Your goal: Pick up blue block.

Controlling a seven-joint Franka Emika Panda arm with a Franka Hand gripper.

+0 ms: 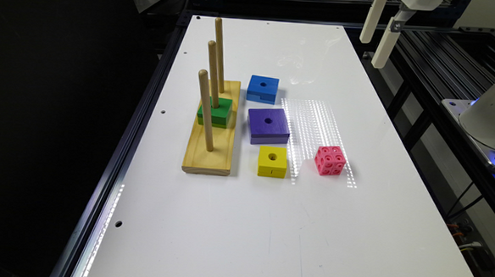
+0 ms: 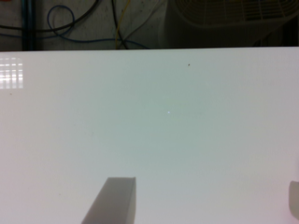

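**Blue block lies free on the table, gripper high and spread wide**

The gripper [image 1: 378, 33] hangs at the far edge of the white table [image 1: 353, 229], up at about one o'clock in the exterior view. In the wrist view its two fingers [image 2: 114, 200] stand wide apart, with bare table between them and nothing held.

The blue block [image 1: 262, 89] lies flat on the table, round hole facing up, a groove along its near side. It is well apart from the gripper, which sits at roughly two o'clock from it.

Just beside the blue block at six o'clock is the purple block [image 1: 268, 125], larger and also holed. At six o'clock from that lies the yellow block [image 1: 272, 161], and at three o'clock from the yellow one a pink cube [image 1: 330, 160] stands slightly turned.

At nine o'clock from the blue and purple blocks is a wooden base [image 1: 211, 149] carrying three upright pegs [image 1: 206, 111]. A green block [image 1: 215, 112] is threaded on the middle peg and rests on the base.
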